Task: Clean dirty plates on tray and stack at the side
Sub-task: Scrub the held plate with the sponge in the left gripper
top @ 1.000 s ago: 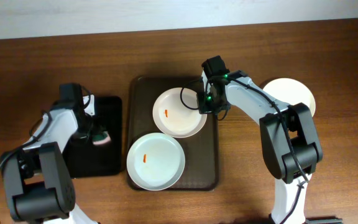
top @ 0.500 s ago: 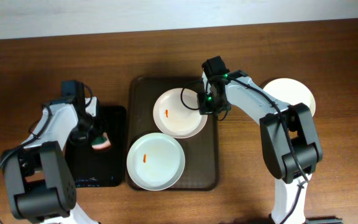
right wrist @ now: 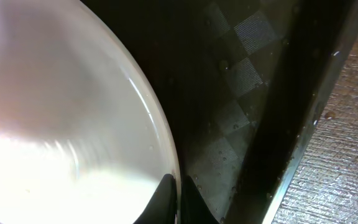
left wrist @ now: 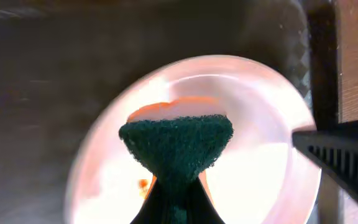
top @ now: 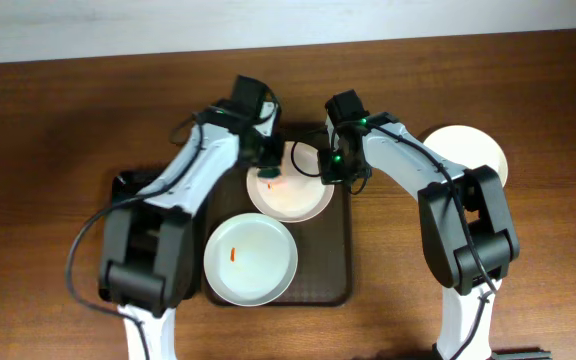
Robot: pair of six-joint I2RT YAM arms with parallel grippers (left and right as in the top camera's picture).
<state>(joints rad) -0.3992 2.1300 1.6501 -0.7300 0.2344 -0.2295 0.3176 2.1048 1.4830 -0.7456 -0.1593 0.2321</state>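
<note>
Closest to the robot, the near round white plate (top: 251, 260) is lying on the large dark brown textured tray (top: 340, 265), showing a small orange-red speck (top: 231, 254) on its left part. It is resting where it was a second ago. Just behind it, on the far half of the same tray, the far round white plate (top: 303, 195) is lying.

The right end effector (top: 330, 170) is staying clenched on the right rim of this plate, unchanged. The left end effector (top: 271, 165) has come over from the small glossy black tray (top: 128, 185) and is now hanging above the left part of this plate. It is grasping a dark green scouring sponge with an orange-pink back (left wrist: 176, 142). Whether the sponge is touching the plate, I cannot tell.

The left arm is now hiding most of the black tray. Farther right, the third round white plate (top: 478, 150) is lying on the brown wooden counter (top: 68, 110), well apart from the brown tray and partly covered by the right arm.
</note>
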